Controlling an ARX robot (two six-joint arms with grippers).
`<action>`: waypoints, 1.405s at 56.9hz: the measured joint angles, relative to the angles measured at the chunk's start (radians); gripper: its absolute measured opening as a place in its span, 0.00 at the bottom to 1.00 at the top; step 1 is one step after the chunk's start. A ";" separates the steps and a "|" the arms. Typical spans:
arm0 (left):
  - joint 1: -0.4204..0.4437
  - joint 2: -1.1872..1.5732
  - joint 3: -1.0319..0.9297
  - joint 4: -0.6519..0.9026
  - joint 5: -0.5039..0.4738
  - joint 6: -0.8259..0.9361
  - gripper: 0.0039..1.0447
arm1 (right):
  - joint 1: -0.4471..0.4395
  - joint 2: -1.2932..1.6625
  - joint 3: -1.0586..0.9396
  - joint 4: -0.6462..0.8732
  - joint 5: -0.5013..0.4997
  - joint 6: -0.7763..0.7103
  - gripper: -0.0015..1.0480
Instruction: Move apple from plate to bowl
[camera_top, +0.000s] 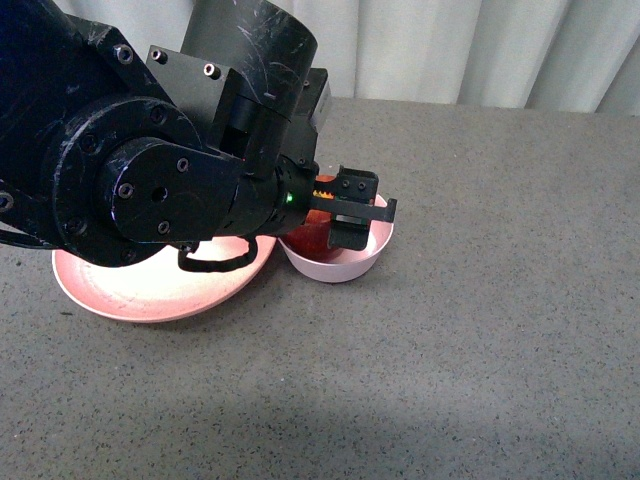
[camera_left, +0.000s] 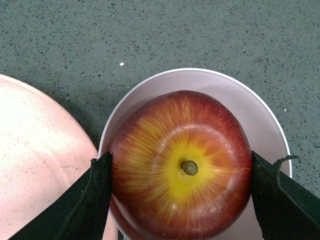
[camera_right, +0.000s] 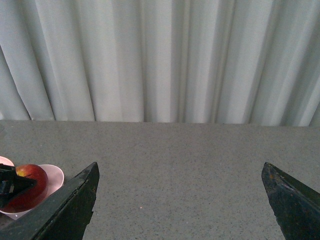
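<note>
My left gripper is opening around the dark-red apple, its two black fingers on either side. The apple sits directly over the small pale pink bowl, stem and yellow patch facing the camera. In the front view the apple shows only partly behind the gripper, inside the bowl's rim. The wide salmon plate lies just left of the bowl, also seen in the left wrist view. My right gripper is open and empty, away from them; the apple and bowl show at its view's edge.
The grey speckled tabletop stretches round the plate and bowl. A white pleated curtain hangs behind the table's far edge. My left arm's large black body covers much of the plate in the front view.
</note>
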 joint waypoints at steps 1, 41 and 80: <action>0.000 0.000 0.000 0.000 0.000 0.001 0.71 | 0.000 0.000 0.000 0.000 0.000 0.000 0.91; 0.091 -0.304 -0.287 0.176 -0.194 0.035 0.94 | 0.000 0.000 0.000 0.000 0.000 0.000 0.91; 0.278 -0.573 -0.800 0.874 -0.136 0.146 0.26 | 0.000 0.000 0.000 0.000 -0.001 0.000 0.91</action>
